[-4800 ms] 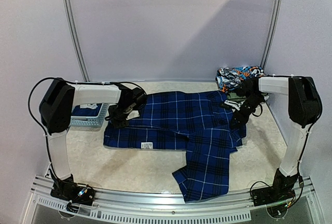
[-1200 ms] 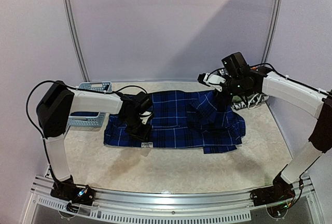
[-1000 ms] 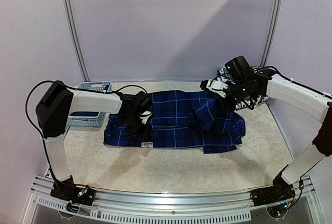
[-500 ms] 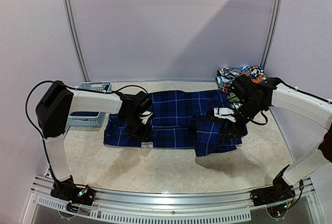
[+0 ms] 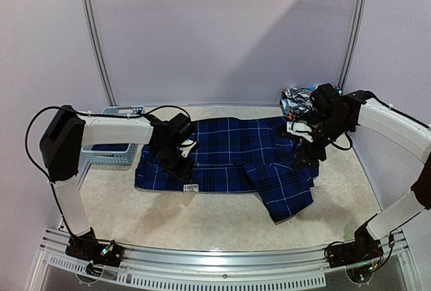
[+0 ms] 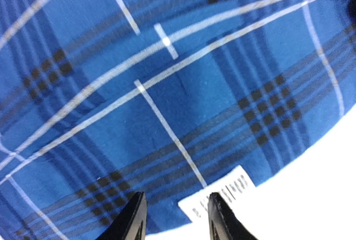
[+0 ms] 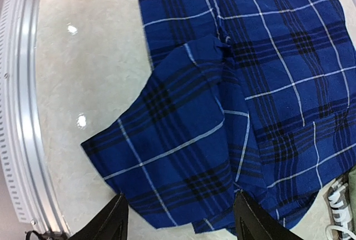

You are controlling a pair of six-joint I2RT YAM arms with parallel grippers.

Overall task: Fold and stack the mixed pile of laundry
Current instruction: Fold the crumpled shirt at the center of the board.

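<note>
1. One blue-and-black plaid shirt (image 5: 225, 156) lies spread flat in the middle of the table (image 5: 202, 220), and I read its long axis as running left to right across the top view.
2. At its right end a loose flap of the same cloth (image 7: 167, 156) breaks from that line and points slantwise toward the near right edge, lying partly over the body of the shirt.
3. A white label (image 6: 219, 198) sits on the near hem toward the left end, so that hem faces the arm bases; I cannot tell which end the collar is at.
4. My left gripper (image 6: 176, 195) is low over that near-left part of the shirt, just by the label. Its fingers stand a narrow way apart with only cloth beneath and nothing pinched.
5. My right gripper (image 7: 179, 195) hangs above the right end, over the flap, its fingers spread wide and clear of the fabric.
6. A brightly patterned garment (image 5: 300, 99) sits bunched in the far right corner, behind the right arm.
7. A light-blue slotted basket (image 5: 111, 153) stands at the far left, partly hidden by the left arm and just beside the shirt's left edge.
</note>
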